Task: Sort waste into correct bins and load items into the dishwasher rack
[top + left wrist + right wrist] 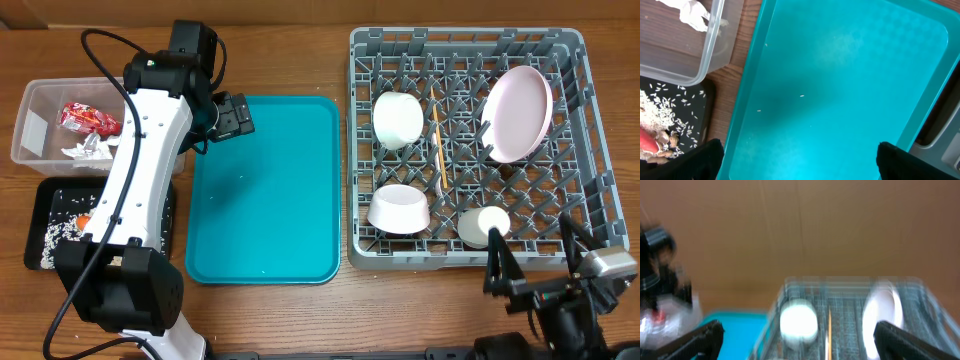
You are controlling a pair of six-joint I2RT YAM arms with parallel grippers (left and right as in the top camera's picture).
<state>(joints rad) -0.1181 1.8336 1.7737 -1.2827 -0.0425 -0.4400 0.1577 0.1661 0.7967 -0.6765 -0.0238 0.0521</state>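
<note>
Dishwasher rack: right half of the bench, loaded.
- Pale-pink plate stands tilted on edge among the pegs, far right.
- One white bowl lies on its side at far left. A second bowl sits near left, mouth tipped toward the front.
- Small white cup by the near rim, right of the second bowl.
- Wooden chopstick lies along the grid between the far bowl and the plate.

Waste, left edge of the bench:
- Clear tub holds the red wrapper and the white napkin.
- Black tray, just in front of the tub, holds scattered rice and the orange carrot, partly hidden under the left arm.

Teal tray: between bins and rack. The left wrist view shows a few stray white specks on it.

Left hand: over the teal tray's far-left corner, jaws spread wide, holding nothing.

Right hand: raised at the rack's near side, fingers wide apart, empty. Its wrist view is blurred, with the rack, a bowl and the plate only roughly made out.
</note>
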